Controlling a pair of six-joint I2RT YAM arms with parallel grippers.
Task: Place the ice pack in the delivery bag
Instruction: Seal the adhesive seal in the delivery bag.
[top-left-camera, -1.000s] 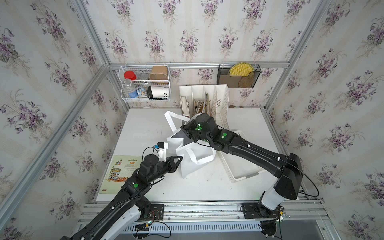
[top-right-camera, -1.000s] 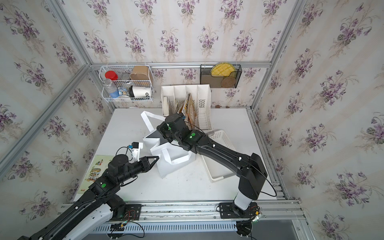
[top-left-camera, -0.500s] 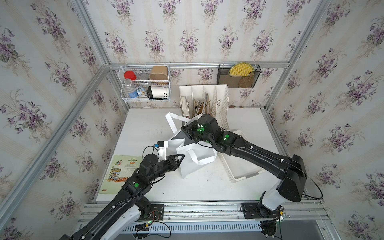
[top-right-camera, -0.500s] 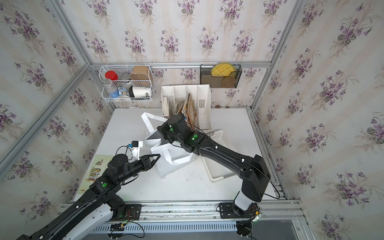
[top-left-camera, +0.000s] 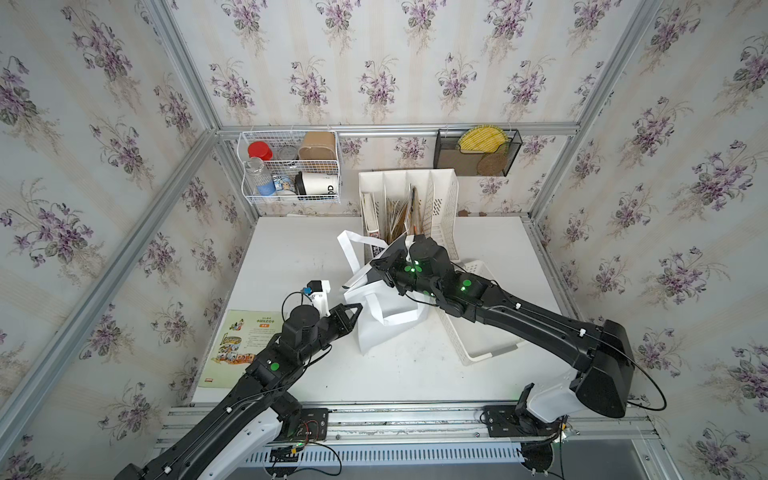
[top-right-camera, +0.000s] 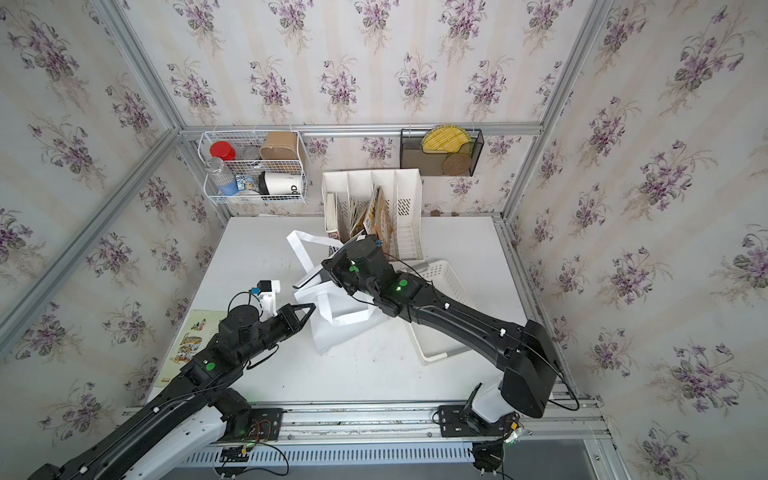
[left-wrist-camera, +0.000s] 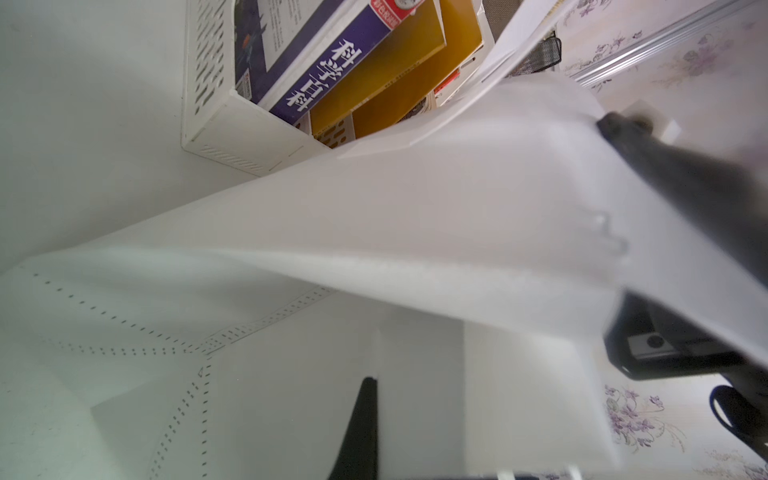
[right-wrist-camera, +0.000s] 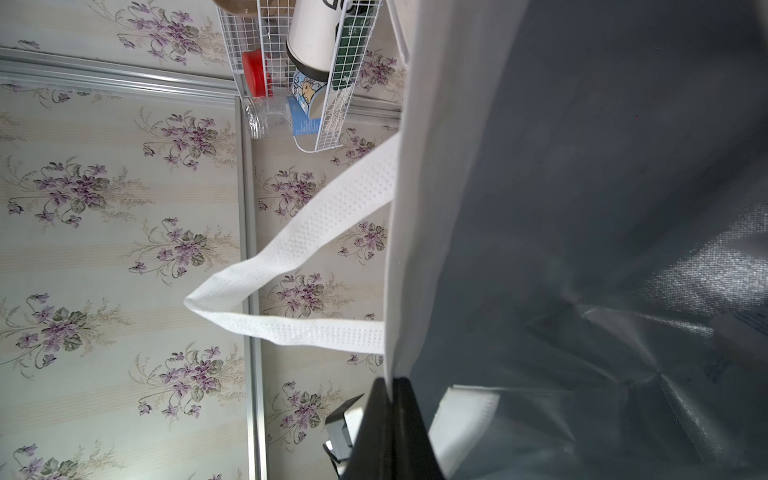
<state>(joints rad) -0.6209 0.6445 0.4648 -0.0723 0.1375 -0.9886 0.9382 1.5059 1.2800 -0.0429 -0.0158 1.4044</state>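
The left gripper (top-left-camera: 356, 308) sits at the left edge of the delivery bag (top-left-camera: 386, 332), jaws together; whether they pinch fabric I cannot tell. What is probably the ice pack (right-wrist-camera: 735, 340), pale with faint blue print, lies inside the bag's foil lining, so placing looks done. The right gripper (right-wrist-camera: 390, 403) is clamped on the bag's rim and should next let go without tipping the bag.
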